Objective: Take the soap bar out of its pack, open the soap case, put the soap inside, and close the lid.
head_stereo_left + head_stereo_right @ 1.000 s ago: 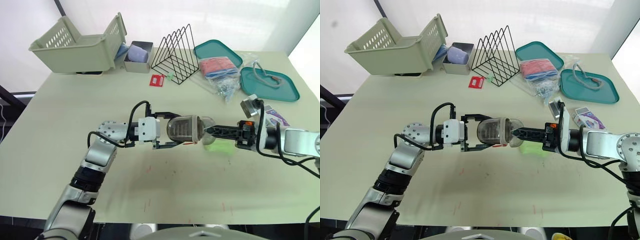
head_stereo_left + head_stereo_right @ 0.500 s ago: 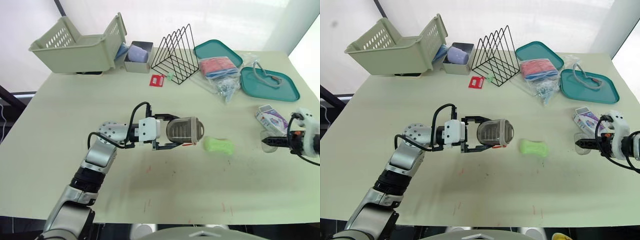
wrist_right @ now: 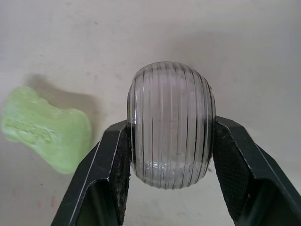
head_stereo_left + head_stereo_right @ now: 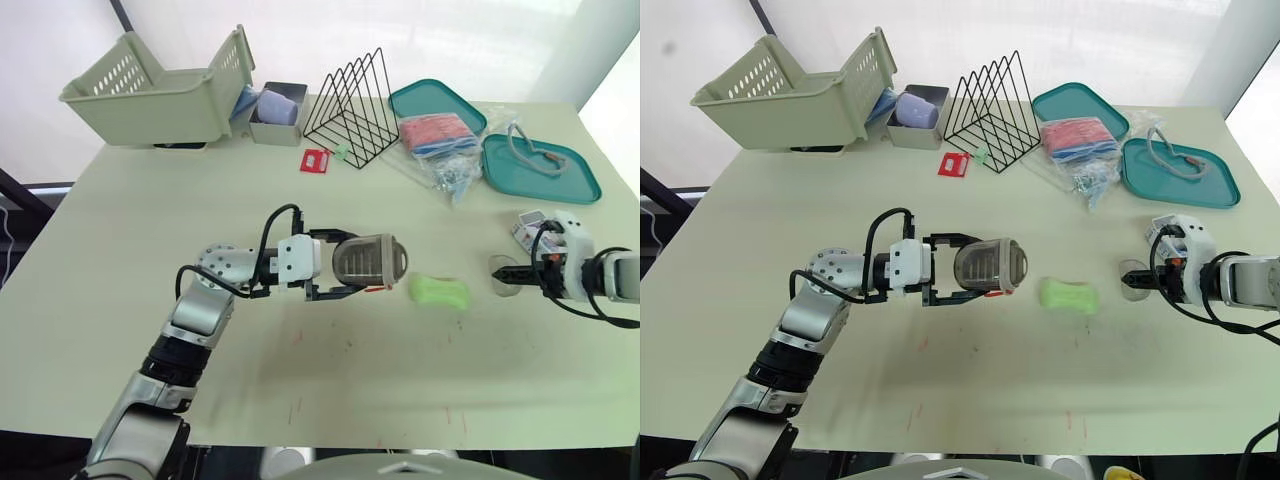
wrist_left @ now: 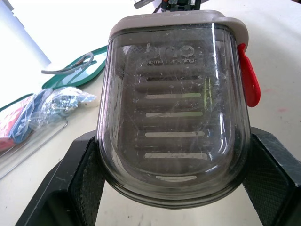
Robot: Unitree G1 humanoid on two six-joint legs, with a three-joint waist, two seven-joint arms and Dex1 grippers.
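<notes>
Left of soap (image 4: 438,291), case (image 4: 375,258) clamped in left gripper (image 4: 345,262); right of soap, lid (image 3: 171,125) pinched in right gripper (image 4: 510,272). Risks slipping: slick plastic.

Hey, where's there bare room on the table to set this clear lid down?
Bare: the near strip of table in front of the soap case, green soap and clear lid; also the left side nearer than the basket. Crowded: the far right, with teal trays, bagged items and wire rack.

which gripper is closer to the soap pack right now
Right. The right gripper, clamped on the clear lid, sits just in front of the soap pack. The left gripper, holding the soap case, is mid-table, far to the pack's left.
</notes>
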